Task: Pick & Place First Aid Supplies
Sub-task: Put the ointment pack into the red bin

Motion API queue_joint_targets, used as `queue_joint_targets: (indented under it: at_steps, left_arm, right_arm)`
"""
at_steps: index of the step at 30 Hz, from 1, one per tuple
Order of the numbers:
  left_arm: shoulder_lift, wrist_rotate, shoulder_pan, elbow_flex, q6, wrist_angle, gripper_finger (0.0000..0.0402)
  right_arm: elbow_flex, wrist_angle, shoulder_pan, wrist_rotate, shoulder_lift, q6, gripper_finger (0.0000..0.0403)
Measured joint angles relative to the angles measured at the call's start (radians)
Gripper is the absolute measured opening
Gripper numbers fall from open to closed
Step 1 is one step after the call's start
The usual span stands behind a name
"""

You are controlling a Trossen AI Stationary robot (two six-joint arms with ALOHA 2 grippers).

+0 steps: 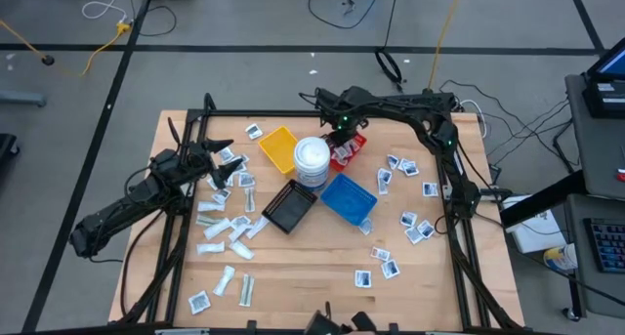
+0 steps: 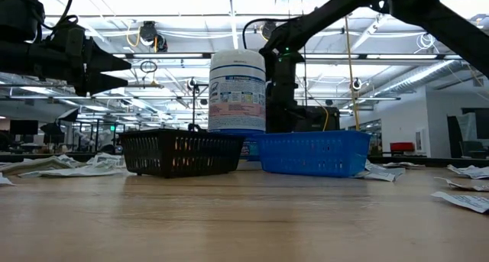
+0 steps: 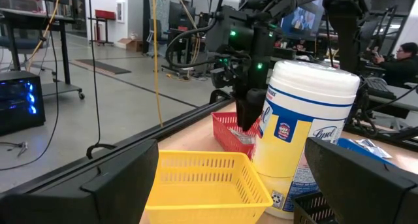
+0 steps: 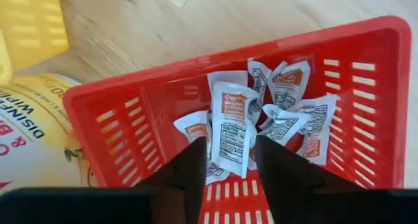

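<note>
The right gripper (image 4: pixel 225 160) hangs directly above the red tray (image 4: pixel 117 119), and its two dark fingers (image 4: pixel 186 175) stand a little apart with a white packet (image 4: pixel 230 129) between them; I cannot tell if the fingers press it or have let it go. Under this packet, several more packets (image 4: pixel 290 119) lie in a heap inside the red tray. The tray stands just beside the white tub (image 1: pixel 312 161), behind the blue tray (image 1: pixel 349 199); the black tray (image 1: pixel 289 207) is in front of the tub. The left gripper (image 1: pixel 221 151) waits over the left side of the table (image 1: pixel 293 276) with its fingers spread wide and nothing between them. Many other packets (image 1: pixel 223 228) are scattered on the wood at both sides.
</note>
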Motion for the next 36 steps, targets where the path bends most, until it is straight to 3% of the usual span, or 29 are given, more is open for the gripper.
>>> queue_joint_targets:
  at_steps: [4,12,26,36]
  left_arm:
    - [0.000,0.000,0.000,0.000,0.000,0.000,0.0392]
    - [0.000,0.000,0.000,0.000,0.000,0.000,0.0392]
    - [0.000,0.000,0.000,0.000,0.000,0.000,0.0392]
    - [0.000,0.000,0.000,0.000,0.000,0.000,0.0392]
  right_arm:
    - [0.000,-0.036,-0.007,0.002,-0.028,-0.001,0.0149]
    - [-0.026,-0.120,-0.014,0.002,-0.100,-0.002,0.0143]
    - [-0.537,0.068,0.004,0.005,-0.469,0.121,0.0149]
    - [-0.709,0.062,0.016,0.004,-0.640,0.153,0.0149]
